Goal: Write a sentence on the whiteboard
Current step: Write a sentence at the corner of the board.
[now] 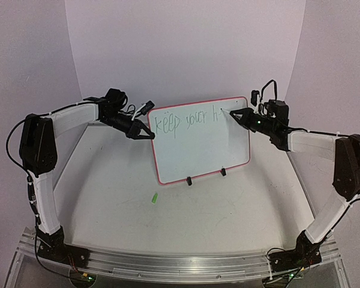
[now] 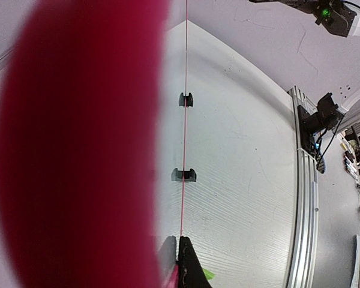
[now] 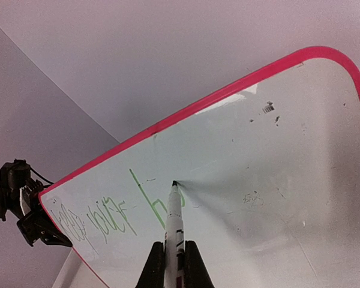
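step: mid-sentence, with the third word only just begun.
right gripper [image 3: 174,246]: clamped on a marker [image 3: 174,216]; the barrel runs out between the fingers and the tip touches the board [image 1: 204,144] just after the last green stroke.
left gripper [image 1: 146,134]: closed on the board's left rim near the top corner, steadying it.
how to write well: press lightly. the board stands only on two feet [image 1: 189,180], so a hard push could tip it back or twist it against the left grip. make small strokes, lift cleanly between letters, and hold the line level with the words already there. the bare strip before the right rim looks short, so write narrow letters or start a new line below.
board, place: upright or nearly so, mid-table [image 1: 120,198], between the two arms, face toward the bases.
board, look: white, with rounded corners and a thin red-pink rim. two black feet sit on the lower edge. green script along the top reads "keep your h". a few dark specks near the upper right corner; the lower half is blank.
cap [image 1: 154,197]: a small green piece on the table in front of the board, apart from it, probably the marker's.
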{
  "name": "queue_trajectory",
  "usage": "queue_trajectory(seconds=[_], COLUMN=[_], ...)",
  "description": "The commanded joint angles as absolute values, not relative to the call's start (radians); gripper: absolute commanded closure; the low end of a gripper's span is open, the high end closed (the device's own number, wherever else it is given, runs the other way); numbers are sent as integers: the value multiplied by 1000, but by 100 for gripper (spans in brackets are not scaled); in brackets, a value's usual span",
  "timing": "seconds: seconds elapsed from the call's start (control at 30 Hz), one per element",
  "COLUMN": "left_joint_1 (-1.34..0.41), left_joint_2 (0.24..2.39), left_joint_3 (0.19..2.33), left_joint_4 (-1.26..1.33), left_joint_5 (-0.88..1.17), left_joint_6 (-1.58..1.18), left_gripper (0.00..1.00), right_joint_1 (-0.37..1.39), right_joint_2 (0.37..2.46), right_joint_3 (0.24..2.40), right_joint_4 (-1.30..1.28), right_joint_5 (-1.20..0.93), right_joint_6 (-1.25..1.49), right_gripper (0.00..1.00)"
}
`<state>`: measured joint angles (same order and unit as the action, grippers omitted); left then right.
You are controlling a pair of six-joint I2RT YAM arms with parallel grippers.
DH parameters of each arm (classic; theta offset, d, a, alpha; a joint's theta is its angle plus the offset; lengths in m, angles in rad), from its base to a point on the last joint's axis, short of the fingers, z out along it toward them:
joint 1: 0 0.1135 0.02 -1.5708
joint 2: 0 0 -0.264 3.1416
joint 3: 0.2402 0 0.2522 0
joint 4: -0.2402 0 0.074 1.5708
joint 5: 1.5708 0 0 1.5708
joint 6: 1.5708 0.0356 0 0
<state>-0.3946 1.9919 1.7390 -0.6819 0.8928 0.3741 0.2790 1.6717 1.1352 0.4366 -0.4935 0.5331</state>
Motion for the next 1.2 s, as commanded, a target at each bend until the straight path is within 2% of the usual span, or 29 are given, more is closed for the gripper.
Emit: queue_trajectory(seconds=[0.0, 0.53, 1.17], left_joint_1=[-407, -407, -407], left_joint_2=[1972, 1970, 1964], left_joint_3=[1745, 1746, 1744], left_joint_4=[-686, -686, -686], left_joint_5=[841, 843, 842], left_joint_6=[428, 428, 429], left_gripper=[100, 100, 100], right_joint_1=[274, 275, 275], right_joint_2=[1712, 1702, 1607], right_joint_3=[1184, 1126, 1080], right_joint_4=[455, 408, 408], right_joint_5=[-519, -562, -441], right_joint_6=[536, 513, 509], right_gripper=[100, 100, 100])
